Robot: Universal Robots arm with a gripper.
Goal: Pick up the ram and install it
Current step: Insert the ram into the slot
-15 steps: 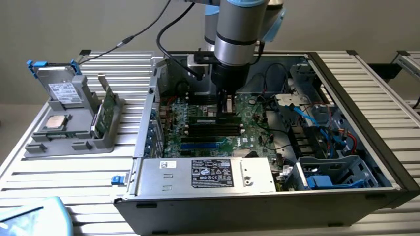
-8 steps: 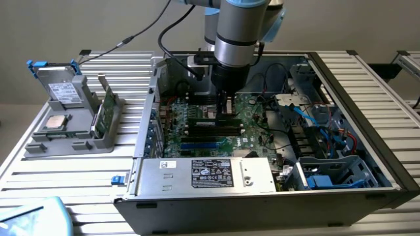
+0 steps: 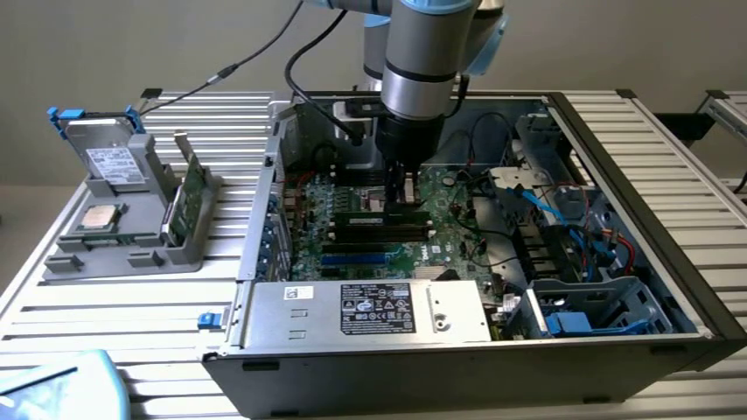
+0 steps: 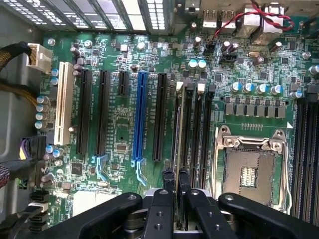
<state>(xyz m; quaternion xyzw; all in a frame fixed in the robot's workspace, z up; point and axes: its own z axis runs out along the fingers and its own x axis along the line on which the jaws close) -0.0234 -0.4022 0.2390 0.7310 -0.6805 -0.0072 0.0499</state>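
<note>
Inside the open computer case [image 3: 467,378], the arm reaches straight down over the motherboard [image 4: 119,139], and the gripper [image 3: 403,194] hangs low above the bank of memory slots at the middle of the board. In the wrist view its two black fingers [image 4: 168,180] are drawn in close on either side of the ram [image 4: 178,124], pinching the stick by its upper edge. The ram is seen edge-on, a thin strip running the length of the memory slot it stands in line with. It is the slot of that bank farthest from the processor socket [image 4: 251,172], with further black memory slots between the two. Whether the stick is pressed fully home into the slot I cannot tell.

The processor socket has its metal frame around it and bare contacts showing in the middle. On the ram's other side lie the long expansion slots, black ones on both sides of a blue slot [image 4: 141,119], and a white slot [image 4: 63,104] beyond them, near the board's edge.

In the exterior view a silver power supply [image 3: 373,308] with a black label sits at the case's near end. Toward the exterior view's left, well apart from the gripper, a gray holder [image 3: 140,249] rests on the slatted metal table [image 3: 117,324]. It carries a hard drive [image 3: 114,164] standing upright, a square processor chip [image 3: 100,217] lying flat, and a green card [image 3: 187,199] on edge.
</note>
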